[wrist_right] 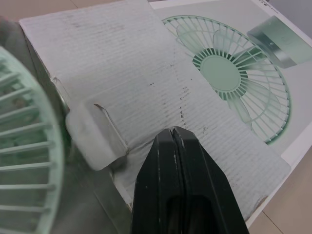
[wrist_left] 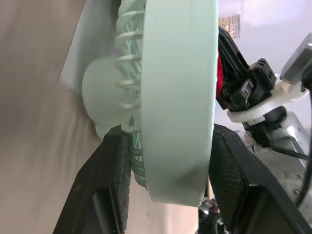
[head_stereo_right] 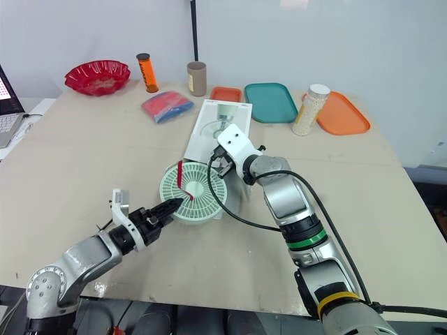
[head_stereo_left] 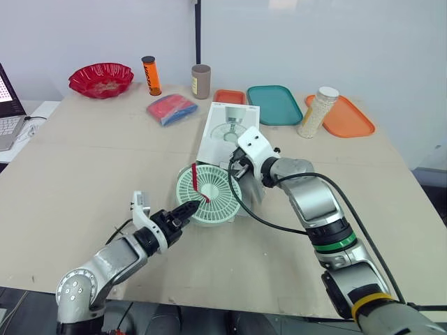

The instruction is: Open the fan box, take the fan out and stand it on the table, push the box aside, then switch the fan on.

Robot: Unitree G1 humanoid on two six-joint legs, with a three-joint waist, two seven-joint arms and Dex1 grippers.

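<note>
The pale green round fan (head_stereo_left: pixel 209 197) sits at the near open end of the white fan box (head_stereo_left: pixel 225 129), its grille facing up and a red strap (head_stereo_left: pixel 198 183) across it. My left gripper (head_stereo_left: pixel 190 207) is shut on the fan's rim (wrist_left: pixel 180 97) from the near left, one finger on each face. The box lies flat with the printed fan picture (wrist_right: pixel 229 68) on top. My right gripper (head_stereo_left: pixel 234 167) is shut with nothing in it, its tips (wrist_right: pixel 175 132) resting on the box's grey inner flap (wrist_right: pixel 122 63) just behind the fan.
Along the far edge stand a red bowl (head_stereo_left: pixel 101 79), an orange canister (head_stereo_left: pixel 151 75), a brown cylinder (head_stereo_left: pixel 200 81), a teal tray (head_stereo_left: pixel 274 105), an orange tray (head_stereo_left: pixel 349 117) and a bottle of white beads (head_stereo_left: pixel 318 112). A blue-red packet (head_stereo_left: pixel 171 108) lies left of the box. A laptop (head_stereo_left: pixel 7 112) is at far left.
</note>
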